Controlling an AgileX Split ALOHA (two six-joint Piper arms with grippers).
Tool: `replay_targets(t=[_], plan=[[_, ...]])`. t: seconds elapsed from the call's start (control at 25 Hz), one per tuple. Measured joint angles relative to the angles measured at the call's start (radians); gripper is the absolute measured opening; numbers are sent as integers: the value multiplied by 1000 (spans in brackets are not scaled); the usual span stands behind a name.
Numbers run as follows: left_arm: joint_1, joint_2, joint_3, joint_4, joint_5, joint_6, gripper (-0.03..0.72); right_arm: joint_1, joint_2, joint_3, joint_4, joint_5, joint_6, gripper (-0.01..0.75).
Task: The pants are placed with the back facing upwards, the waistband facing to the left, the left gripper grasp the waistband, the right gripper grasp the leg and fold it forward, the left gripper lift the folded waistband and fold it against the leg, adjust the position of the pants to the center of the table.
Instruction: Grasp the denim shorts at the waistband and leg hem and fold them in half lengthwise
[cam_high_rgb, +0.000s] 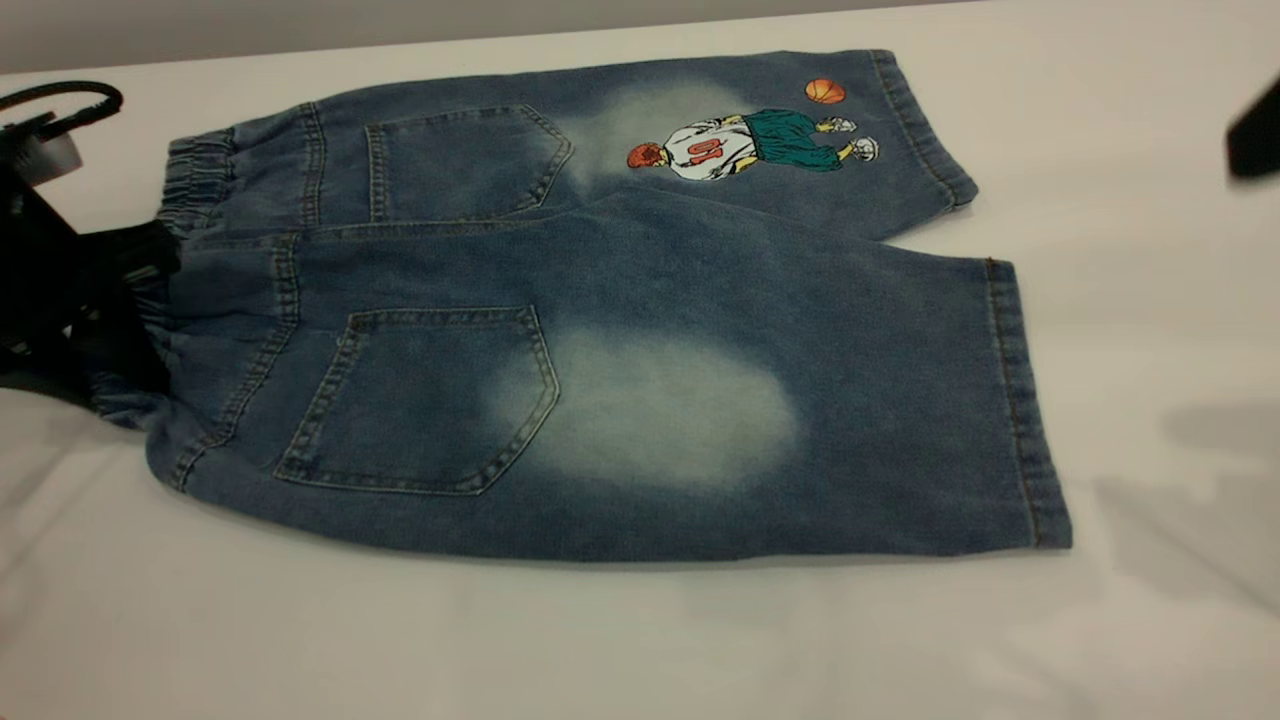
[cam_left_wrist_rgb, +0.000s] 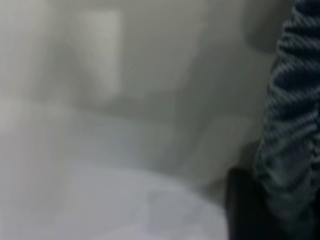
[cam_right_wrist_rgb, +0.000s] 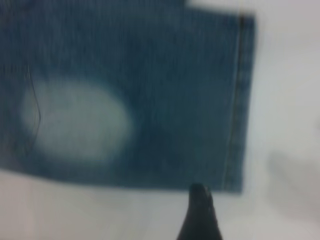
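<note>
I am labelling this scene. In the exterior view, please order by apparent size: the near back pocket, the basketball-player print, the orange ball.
1. Near back pocket
2. Basketball-player print
3. Orange ball

The pocket lies nearer the camera, which enlarges it somewhat.

Faded blue denim pants (cam_high_rgb: 640, 300), woven cloth with raised stitched seams and a ruched waistband (cam_high_rgb: 195, 175), were laid on a smooth, matt white bench (cam_high_rgb: 640, 640); the print (cam_high_rgb: 745, 140) looked flat.

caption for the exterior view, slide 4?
Denim pants flat, back up, on the table; left pincer at the waistband; right arm at frame edge.
</note>
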Motion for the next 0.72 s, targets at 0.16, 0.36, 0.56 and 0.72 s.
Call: replay_targets(t=[0.16, 0.36, 0.56, 0.72], plan=[[-1, -6, -14, -9, 20, 39, 124, 0, 80, 69, 125, -14, -78, 465], [0, -70, -21, -15, 60, 69, 124, 0, 221, 110, 363, -31, -289, 465], [0, -168, -22, -18, 67, 72, 124, 0, 393, 110, 691, 28, -613, 465], [0, -198, -23, -19, 96, 79, 124, 0, 542, 109, 922, 103, -844, 465]])
